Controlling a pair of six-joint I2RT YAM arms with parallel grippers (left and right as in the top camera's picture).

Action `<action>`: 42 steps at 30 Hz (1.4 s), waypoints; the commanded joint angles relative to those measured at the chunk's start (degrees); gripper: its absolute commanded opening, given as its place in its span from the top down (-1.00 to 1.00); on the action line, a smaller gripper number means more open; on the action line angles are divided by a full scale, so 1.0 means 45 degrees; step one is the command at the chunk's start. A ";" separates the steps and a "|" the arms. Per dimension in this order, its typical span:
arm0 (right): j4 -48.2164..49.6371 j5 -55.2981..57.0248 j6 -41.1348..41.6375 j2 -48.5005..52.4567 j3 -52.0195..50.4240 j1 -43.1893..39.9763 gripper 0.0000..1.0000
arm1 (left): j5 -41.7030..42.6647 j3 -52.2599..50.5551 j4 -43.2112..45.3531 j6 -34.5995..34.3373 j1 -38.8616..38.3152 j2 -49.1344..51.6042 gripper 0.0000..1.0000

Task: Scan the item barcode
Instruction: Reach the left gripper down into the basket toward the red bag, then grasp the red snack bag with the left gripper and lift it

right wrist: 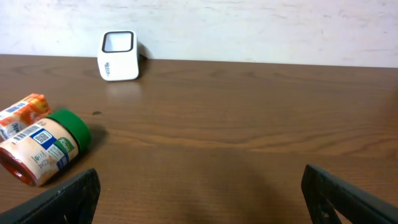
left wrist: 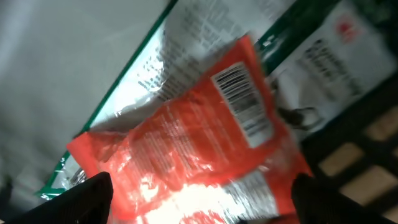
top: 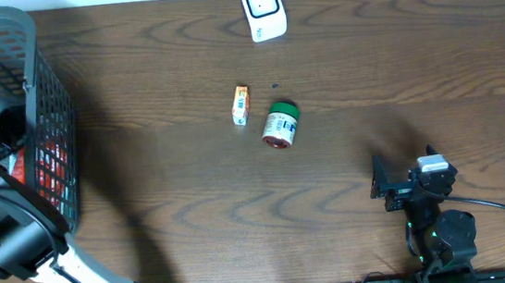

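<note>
A white box-shaped barcode scanner (top: 262, 9) with a dark window stands at the far edge of the dark wooden table (top: 430, 59). Everything else is placed from it.

Far to the left of the scanner, at the table's left edge, sits a black mesh basket (top: 57, 132). The left arm reaches down into it. In the left wrist view the left gripper (left wrist: 205, 202) hangs just above a shiny red plastic packet (left wrist: 186, 149) with a white barcode label (left wrist: 239, 93) facing up. This packet lies inside the basket on top of other white and green-edged packets (left wrist: 323, 56). The jaws are spread wide, one dark finger (left wrist: 93, 199) at each lower corner of the view. They pinch nothing, and the blur hides whether they touch the packet.

On the robot's side of the scanner and slightly left of it lies a small orange and white carton (top: 241, 104). Just beside the carton, directly on the robot's side of the scanner, a round jar with a green lid and a printed label (top: 280, 126) lies on its side.

The right gripper (top: 387, 182) is to the right of the scanner, well apart from it and near the robot's edge of the table. Its wrist view shows the jaws fully spread over bare wood with nothing between them. From there the scanner (right wrist: 118, 56) is ahead to the left, and the jar (right wrist: 46, 149) and carton (right wrist: 22, 112) are at the far left.
</note>
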 commanded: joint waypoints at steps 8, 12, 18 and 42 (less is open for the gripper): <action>-0.0044 0.0112 0.0170 -0.0015 -0.0015 -0.0068 -0.99 | -0.0554 -0.0733 0.0049 0.0146 0.0146 0.0505 -0.83; -0.0044 0.0112 0.0170 -0.0015 -0.0015 -0.0068 -0.99 | -0.0554 -0.1282 0.0452 0.0097 0.0146 0.0515 -0.83; -0.0044 0.0112 0.0170 -0.0019 -0.0015 -0.0068 -0.98 | -0.0549 -0.1627 0.0724 -0.0136 0.0146 0.0515 -0.43; -0.0044 0.0112 0.0170 -0.0015 -0.0015 -0.0068 -0.99 | -0.0549 0.0155 0.1073 -0.0578 0.0175 -0.1802 0.86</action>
